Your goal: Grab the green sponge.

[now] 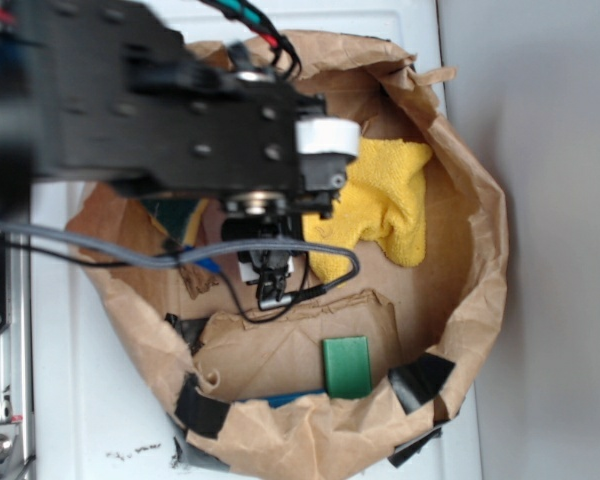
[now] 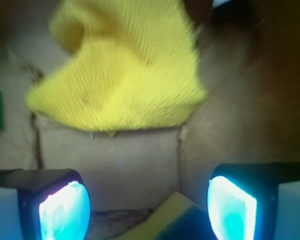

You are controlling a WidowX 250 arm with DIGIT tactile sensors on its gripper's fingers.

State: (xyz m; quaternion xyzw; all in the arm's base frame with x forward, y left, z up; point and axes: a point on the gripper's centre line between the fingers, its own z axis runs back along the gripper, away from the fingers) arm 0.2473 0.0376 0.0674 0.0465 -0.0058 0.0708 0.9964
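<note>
A yellow terry cloth (image 1: 385, 200) lies crumpled inside the brown paper bag (image 1: 475, 250), against its far wall; a small bright-green block (image 1: 347, 366) lies near its front rim

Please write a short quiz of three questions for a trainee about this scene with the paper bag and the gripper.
1. True or false: the gripper is shut on the yellow cloth.
2. In the wrist view, what lies low between the fingers? A) a red cup B) a corner of the green sponge C) a spoon
3. Fill in: the small green block rests on brown ____.

Key: 1 false, the jaws stand open and hold nothing. 2 B. 3 paper, part of the paper bag.
</note>
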